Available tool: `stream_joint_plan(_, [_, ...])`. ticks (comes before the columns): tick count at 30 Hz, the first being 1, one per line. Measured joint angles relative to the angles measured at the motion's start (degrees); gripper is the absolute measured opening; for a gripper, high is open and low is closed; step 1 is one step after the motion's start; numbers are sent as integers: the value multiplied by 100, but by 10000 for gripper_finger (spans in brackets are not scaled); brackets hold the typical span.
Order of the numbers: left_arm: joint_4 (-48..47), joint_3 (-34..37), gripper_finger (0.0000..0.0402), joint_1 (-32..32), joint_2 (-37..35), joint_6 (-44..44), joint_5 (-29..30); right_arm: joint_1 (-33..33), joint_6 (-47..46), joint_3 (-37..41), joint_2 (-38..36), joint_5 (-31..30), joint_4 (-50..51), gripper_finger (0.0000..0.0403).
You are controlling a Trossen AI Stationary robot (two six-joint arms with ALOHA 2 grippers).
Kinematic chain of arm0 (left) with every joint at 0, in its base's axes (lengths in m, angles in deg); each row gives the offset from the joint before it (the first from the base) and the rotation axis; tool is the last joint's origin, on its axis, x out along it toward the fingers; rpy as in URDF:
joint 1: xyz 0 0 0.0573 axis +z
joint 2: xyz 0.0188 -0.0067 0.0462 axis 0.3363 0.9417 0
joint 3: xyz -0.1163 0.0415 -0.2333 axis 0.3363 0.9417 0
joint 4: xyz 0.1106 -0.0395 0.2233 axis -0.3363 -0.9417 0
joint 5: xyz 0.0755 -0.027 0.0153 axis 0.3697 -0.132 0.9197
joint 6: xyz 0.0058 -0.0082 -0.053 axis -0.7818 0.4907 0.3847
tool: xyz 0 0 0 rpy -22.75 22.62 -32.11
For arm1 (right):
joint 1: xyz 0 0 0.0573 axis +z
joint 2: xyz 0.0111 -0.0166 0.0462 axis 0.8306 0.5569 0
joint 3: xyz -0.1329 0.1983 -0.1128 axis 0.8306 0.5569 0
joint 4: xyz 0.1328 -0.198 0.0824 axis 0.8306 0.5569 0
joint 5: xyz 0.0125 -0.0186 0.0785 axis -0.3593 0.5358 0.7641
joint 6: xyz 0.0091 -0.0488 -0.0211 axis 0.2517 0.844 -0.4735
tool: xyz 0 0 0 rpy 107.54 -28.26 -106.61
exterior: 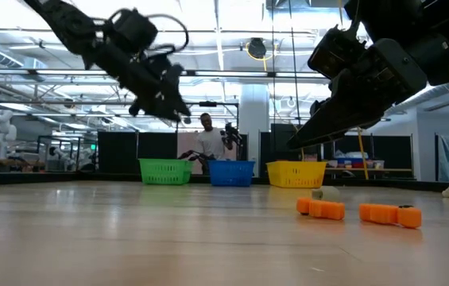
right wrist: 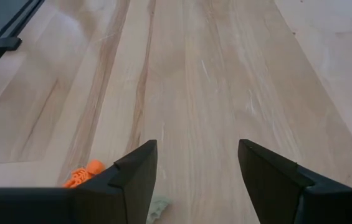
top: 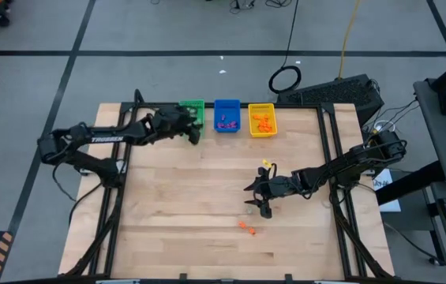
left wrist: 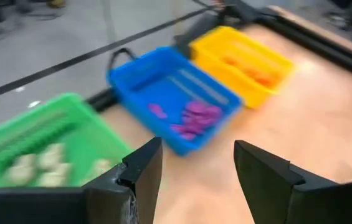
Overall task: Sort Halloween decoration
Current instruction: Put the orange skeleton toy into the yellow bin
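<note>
Two orange trinkets (exterior: 321,208) (exterior: 389,214) lie on the wood table, and they show in the high view as a small orange pair (top: 246,226). A pale trinket (exterior: 325,193) lies just behind them. My right gripper (right wrist: 197,149) hangs open above the table, near these pieces. In its wrist view an orange trinket (right wrist: 82,174) and a pale one (right wrist: 157,208) lie by one of its fingers. My left gripper (left wrist: 197,149) is open and raised in front of the green bin (left wrist: 38,137), which holds pale trinkets. It holds nothing.
Three small bins stand in a row at the table's far edge: green (top: 193,106), blue (top: 226,115) with purple trinkets, and yellow (top: 262,120) with orange ones. A small yellow tag sits on the right arm. A person stands in the room beyond the bins (exterior: 207,135).
</note>
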Motion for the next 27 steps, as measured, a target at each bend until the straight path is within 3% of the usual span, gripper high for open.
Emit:
stream_joint_plan(5, [-244,-1,198,-1016,-354,37,100,2,-48,0,0,0,34,210])
stream_joint_plan(12, [-336,-2,199,-2864,-320,64,525,30,-291,0,0,11,302,210])
stream_joint_plan(17, [-310,2,199,-3977,-185,248,989,143,-455,-300,2,23,1047,210])
stream_joint_plan(27, [568,2,199,-5110,487,353,1097,1040,-998,-936,2,-222,1922,210])
